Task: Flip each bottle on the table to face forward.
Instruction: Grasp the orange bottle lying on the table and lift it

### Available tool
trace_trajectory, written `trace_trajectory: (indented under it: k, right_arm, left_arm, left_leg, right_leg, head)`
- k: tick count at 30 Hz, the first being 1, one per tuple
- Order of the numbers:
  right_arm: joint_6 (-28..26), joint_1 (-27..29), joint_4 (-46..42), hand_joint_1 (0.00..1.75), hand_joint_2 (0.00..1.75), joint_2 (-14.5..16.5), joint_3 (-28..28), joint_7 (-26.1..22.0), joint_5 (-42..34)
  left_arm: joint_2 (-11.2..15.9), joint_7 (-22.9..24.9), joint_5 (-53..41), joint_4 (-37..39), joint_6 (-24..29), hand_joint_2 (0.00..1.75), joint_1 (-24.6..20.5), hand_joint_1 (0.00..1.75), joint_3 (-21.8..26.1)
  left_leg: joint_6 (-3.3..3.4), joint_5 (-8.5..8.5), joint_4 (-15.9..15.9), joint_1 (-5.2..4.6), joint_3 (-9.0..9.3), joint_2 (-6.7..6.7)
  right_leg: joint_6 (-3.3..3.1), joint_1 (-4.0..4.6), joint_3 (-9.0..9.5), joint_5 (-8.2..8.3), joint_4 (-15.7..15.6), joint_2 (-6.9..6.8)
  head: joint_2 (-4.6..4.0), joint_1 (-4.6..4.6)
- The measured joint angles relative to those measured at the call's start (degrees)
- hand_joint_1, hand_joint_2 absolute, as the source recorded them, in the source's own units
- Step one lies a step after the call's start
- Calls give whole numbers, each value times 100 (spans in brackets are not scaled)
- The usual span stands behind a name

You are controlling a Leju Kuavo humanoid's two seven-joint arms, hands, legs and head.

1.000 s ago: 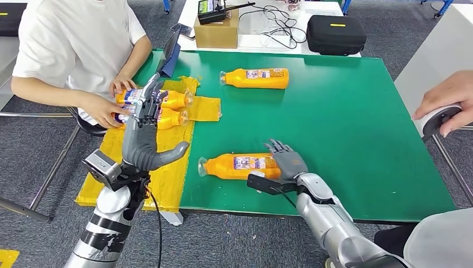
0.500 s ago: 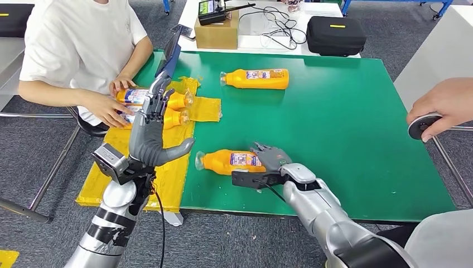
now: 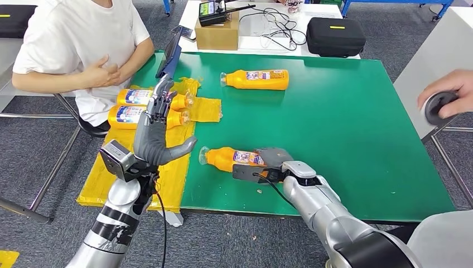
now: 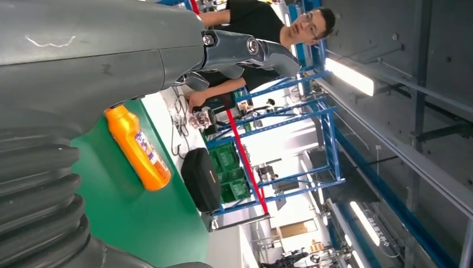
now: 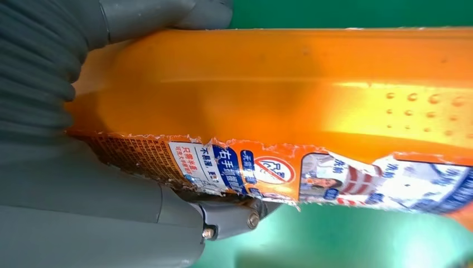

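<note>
Head view: a smooth orange plastic bottle with a printed blue-and-white paper label (image 3: 234, 159) lies on its side near the front edge of the flat green table (image 3: 346, 123), its clear cap pointing toward the yellow mat. Robot's right hand (image 3: 272, 160), grey and jointed, is wrapped around the base end of this bottle and grips it. Right wrist view confirms the grip: the thick grey thumb and a darker finger press opposite faces of the glossy orange body, whose surface carries a row of small raised dimples and a label with torn, ragged edges.

Left hand (image 3: 158, 134) is raised above the table's left edge, fingers extended and spread, thumb out to the side, holding nothing. It stands over a crinkled yellow sheet mat (image 3: 173, 173) that covers the table's left corner.

A second orange bottle with the same label (image 3: 256, 78) lies on its side at the far part of the table, well apart from the held one. Two more orange bottles (image 3: 142, 107) lie side by side on the yellow mat, just beside a seated person in a white shirt (image 3: 72, 39).

Beyond the table sit a brown cardboard box (image 3: 216, 32) and a black zipped case (image 3: 336, 34). At the right edge, another person's hand (image 3: 449, 89) holds a round dark device.
</note>
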Motion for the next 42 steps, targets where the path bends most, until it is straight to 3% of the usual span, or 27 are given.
trace_trajectory:
  k: [4, 9, 12, 15, 17, 20, 22, 25, 30, 35, 42]
  right_arm:
    - [-991, 253, -76, 175, 175, 2, -316, -1103, -747]
    - [-2315, 960, -606, 175, 175, 123, -904, -2443, -1848]
    - [-2708, 1413, -1171, 175, 175, 175, -1225, -2994, -2596]
    - [-2902, 1909, -1892, 175, 175, 184, -1430, -3325, -3267]
    - [-2907, 2187, -2360, 175, 175, 182, -1509, -3412, -3577]
    - [-2558, 2476, -2895, 175, 175, 165, -1548, -3421, -3860]
    - [-2208, 2596, -3149, 175, 175, 156, -1519, -3388, -3913]
    - [-1748, 2691, -3379, 175, 175, 160, -1366, -3326, -3870]
    - [-1380, 2788, -3480, 175, 175, 240, -882, -3232, -3716]
    - [-1426, 2880, -3481, 175, 175, 273, -398, -3094, -3458]
    - [-1320, 2894, -3480, 175, 175, 275, -132, -2962, -3326]
  left_arm:
    - [-38, 85, 337, -15, 97, 175, 161, 0, 22]
    - [-316, 178, 1116, -189, 591, 175, 611, 0, 237]
    - [-455, 173, 1526, -305, 916, 175, 901, 0, 386]
    - [-520, 229, 1866, -383, 834, 175, 1211, 0, 462]
    - [-522, 441, 2156, -392, 405, 175, 1397, 0, 457]
    - [-507, 1044, 3034, -323, -791, 175, 1636, 0, 335]
    - [-495, 1027, 3106, -223, -1374, 175, 1768, 0, 185]
    - [-472, 855, 2701, -45, -1783, 175, 1836, 0, -63]
    - [-461, 797, 2324, 222, -1822, 175, 1818, 0, -371]
    - [-461, 709, 2022, 373, -1529, 175, 1774, 0, -483]
    - [-484, 791, 2017, 464, -1214, 175, 1761, 0, -490]
  left_leg:
    - [0, -1, 0, 0, -2, 6]
    - [0, -2, 0, 1, -24, -4]
    - [0, -3, -1, 2, -37, -5]
    - [1, -7, -1, 1, -47, -4]
    - [1, -7, -1, 0, -58, -4]
    - [2, -8, -1, -2, -67, -2]
    - [2, -8, -1, -3, -68, 2]
    - [1, -7, -1, -2, -68, 2]
    - [0, -6, -1, 2, -68, 3]
    - [0, -6, -1, 4, -69, 3]
    - [1, -6, -1, 0, -71, 3]
  right_leg:
    - [0, 0, -2, 0, 0, 3]
    - [0, 2, -21, -1, 1, 0]
    - [0, 3, -33, -2, 2, -1]
    - [1, 1, -42, -4, 1, -1]
    - [1, -1, -55, -5, 0, -1]
    - [1, -4, -63, -4, 0, 0]
    - [1, -4, -66, -3, 0, 1]
    - [1, -2, -68, -2, 0, 1]
    - [0, 4, -69, -3, 0, 1]
    - [0, 2, -70, -3, 1, 1]
    - [0, -1, -70, -3, 0, 1]
  head:
    - [0, 0]
    - [0, -1]
    - [0, -2]
    - [0, -1]
    - [0, -1]
    - [0, -1]
    - [0, -1]
    - [0, -1]
    - [0, -1]
    - [0, -1]
    - [0, -1]
